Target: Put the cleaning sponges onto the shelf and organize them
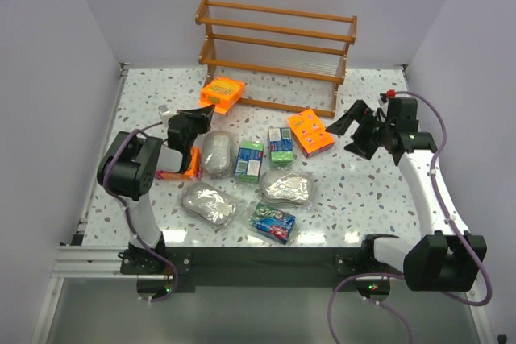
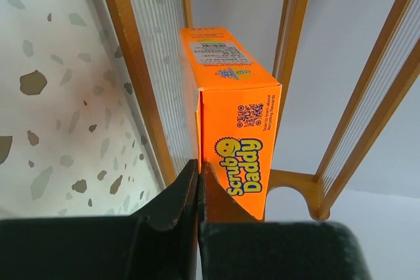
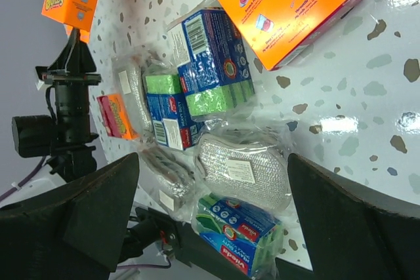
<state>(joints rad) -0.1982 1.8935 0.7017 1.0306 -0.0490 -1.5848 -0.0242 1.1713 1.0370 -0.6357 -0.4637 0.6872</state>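
While the left gripper point(image 2: 197, 167) is pinched shut, an orange sponge pack point(image 2: 230, 109) held in its fingertips at the shelf point(image 2: 141, 90), the right gripper point(image 3: 213, 188) gapes wide over the worktop point(image 3: 367, 96).

The terrazzo tabletop point(image 1: 363, 191) is white, flecked with grey and brown chips. The slatted wooden three-tier shelf point(image 1: 278, 68) is orange-brown. The flat cardboard sponge box point(image 2: 236, 129) is bright orange with yellow, blue-edged lettering. The boxy wrapped sponge pack point(image 3: 210, 63) is green and blue, white-labelled; the oval mesh scourer pack point(image 3: 243, 168) silvery-grey.
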